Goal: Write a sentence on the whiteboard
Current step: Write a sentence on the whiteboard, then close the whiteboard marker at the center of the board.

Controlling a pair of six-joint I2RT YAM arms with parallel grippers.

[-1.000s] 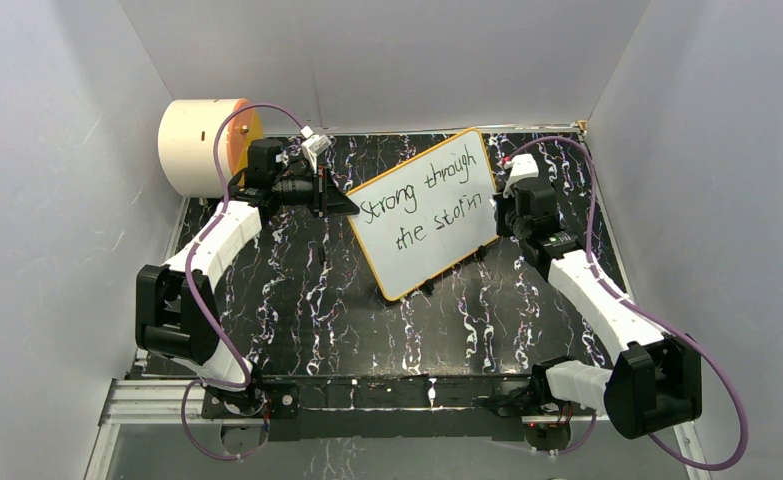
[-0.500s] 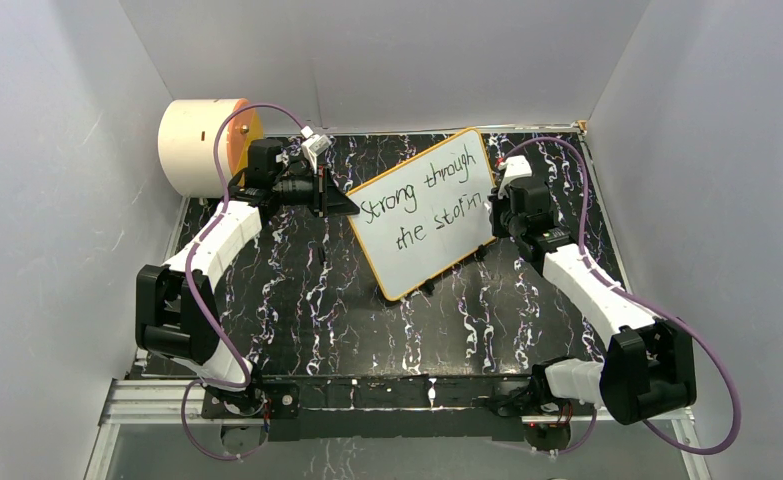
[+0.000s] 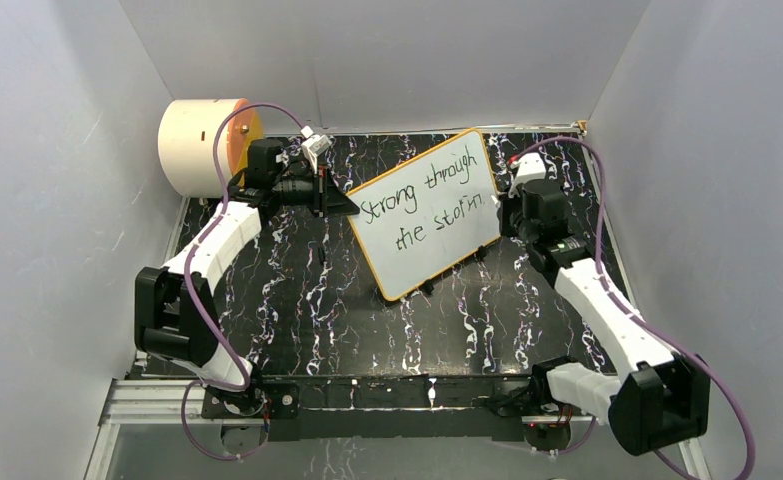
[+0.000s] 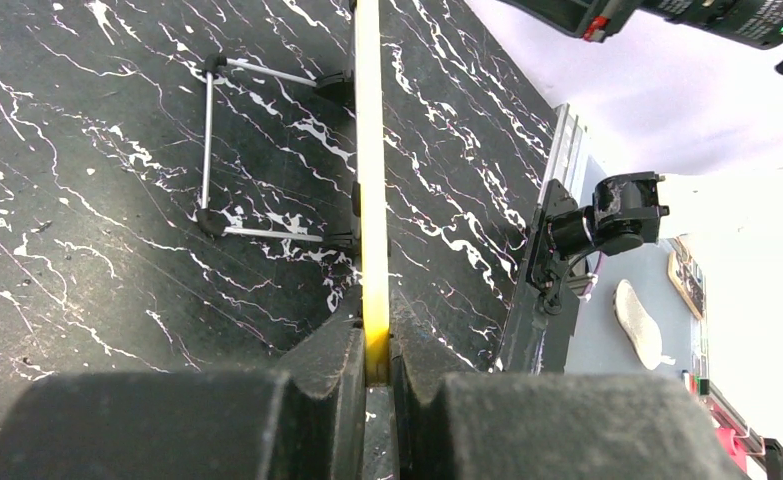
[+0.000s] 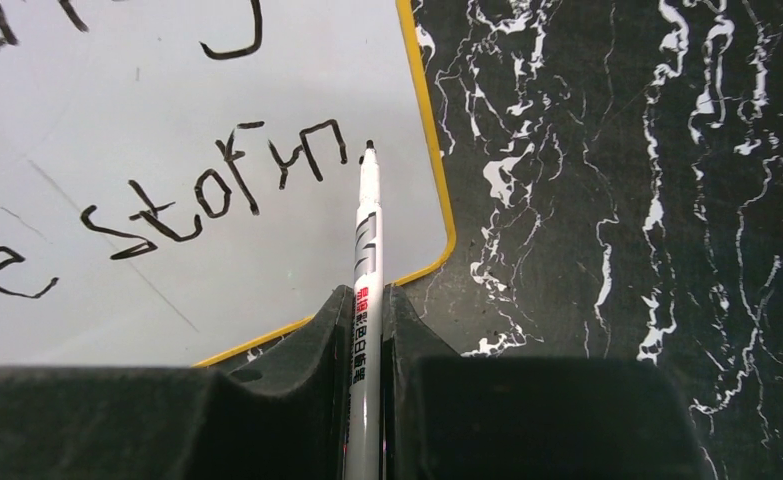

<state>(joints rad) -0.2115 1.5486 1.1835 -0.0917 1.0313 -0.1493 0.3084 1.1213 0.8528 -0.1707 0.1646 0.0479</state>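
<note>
From above, we see the whiteboard (image 3: 427, 212) in the back middle of the black marbled surface (image 3: 307, 310), turned at a slant, with small black feet along its near edge. It reads "Strong through the storm" in black handwriting. The left fingers (image 3: 347, 207) meet the board's left edge. The right fingers (image 3: 504, 213) sit at its right edge, beside the end of the second line. A cream cylinder (image 3: 195, 146) with an orange face stands in the far left corner, well apart from the board.

In the left wrist view, we look along the board edge-on, and its yellow frame (image 4: 369, 150) runs straight away from the camera. The left fingers (image 4: 332, 362) are clenched on that frame, one on each side. A thin wire stand (image 4: 207, 150) rests on the surface just left of the board.

In the right wrist view, the right fingers (image 5: 329, 335) are clamped around a white marker (image 5: 367, 262) that points up at the board (image 5: 167, 80). Its black tip lies over the white face just right of the last letter of "storm", near the rounded yellow corner. We cannot tell whether the tip touches the board.
</note>
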